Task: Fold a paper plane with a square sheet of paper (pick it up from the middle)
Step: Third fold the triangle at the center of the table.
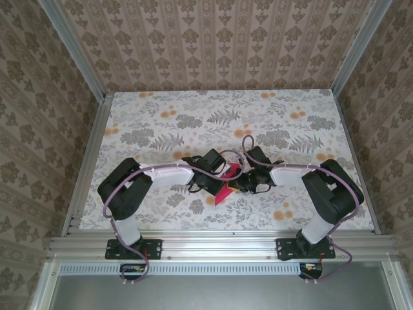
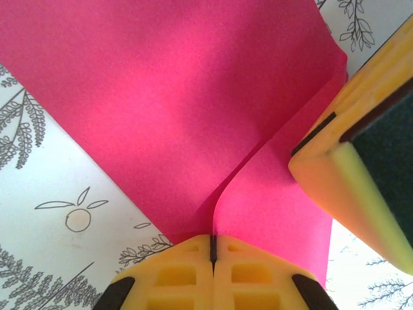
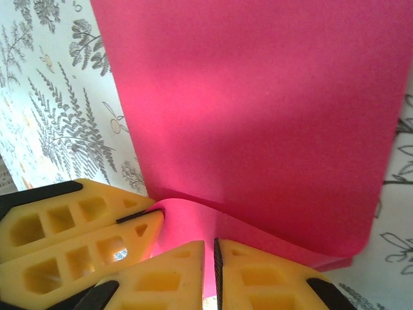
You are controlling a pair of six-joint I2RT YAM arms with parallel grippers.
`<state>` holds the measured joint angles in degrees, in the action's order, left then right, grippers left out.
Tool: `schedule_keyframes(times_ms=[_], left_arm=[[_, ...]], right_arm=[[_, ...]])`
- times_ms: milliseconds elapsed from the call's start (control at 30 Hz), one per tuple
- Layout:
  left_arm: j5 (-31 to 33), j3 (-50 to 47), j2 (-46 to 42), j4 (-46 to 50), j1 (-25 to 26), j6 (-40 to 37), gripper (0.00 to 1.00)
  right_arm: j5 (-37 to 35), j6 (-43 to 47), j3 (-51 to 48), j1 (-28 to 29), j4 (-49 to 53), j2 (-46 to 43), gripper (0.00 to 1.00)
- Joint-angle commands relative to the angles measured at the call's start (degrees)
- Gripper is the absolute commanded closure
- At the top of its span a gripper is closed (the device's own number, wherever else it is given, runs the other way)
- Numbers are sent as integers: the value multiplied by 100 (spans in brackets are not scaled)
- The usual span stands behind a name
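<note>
Square sheet of paper (image 2: 168,110), magenta-pink, is pinched by my left fingers only. My left fingers (image 2: 197,258) are pressed fully together, and a raised crease of the sheet runs straight down into the seam between them. Beyond their tips the paper fans out in two flaps, a broad one ahead and to the left and a narrower one to the right. My right fingers (image 3: 187,265) are slightly open with a curled fold of the sheet showing between them, and the rest of the paper spreads out smooth past their tips. The two pairs come in at an angle to each other, tips just beside one another on the same part of the sheet. Seen from above, the paper sits between them over the flowered tabletop (image 1: 161,123); I cannot tell whether its far edge touches the cloth.
</note>
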<state>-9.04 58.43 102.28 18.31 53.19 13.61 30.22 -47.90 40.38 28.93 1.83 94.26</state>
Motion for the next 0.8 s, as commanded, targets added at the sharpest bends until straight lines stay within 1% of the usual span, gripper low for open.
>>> schedule_keyframes(times_ms=[0, 300, 500, 600, 767], left_arm=[[-65, 33, 82, 103, -11, -126, 99], [-73, 19, 99, 115, 5, -130, 99], [-68, 19, 76, 149, 19, -139, 99], [-71, 11, 73, 164, 33, -148, 99], [-57, 18, 73, 171, 47, -139, 99]], right_arm=[[-195, 131, -108, 25, 244, 93, 86], [-252, 99, -148, 25, 228, 221, 86], [-265, -27, -180, -5, 172, -422, 86], [-284, -102, -171, -83, 108, -572, 86], [-369, -109, -186, -150, 33, -300, 87]])
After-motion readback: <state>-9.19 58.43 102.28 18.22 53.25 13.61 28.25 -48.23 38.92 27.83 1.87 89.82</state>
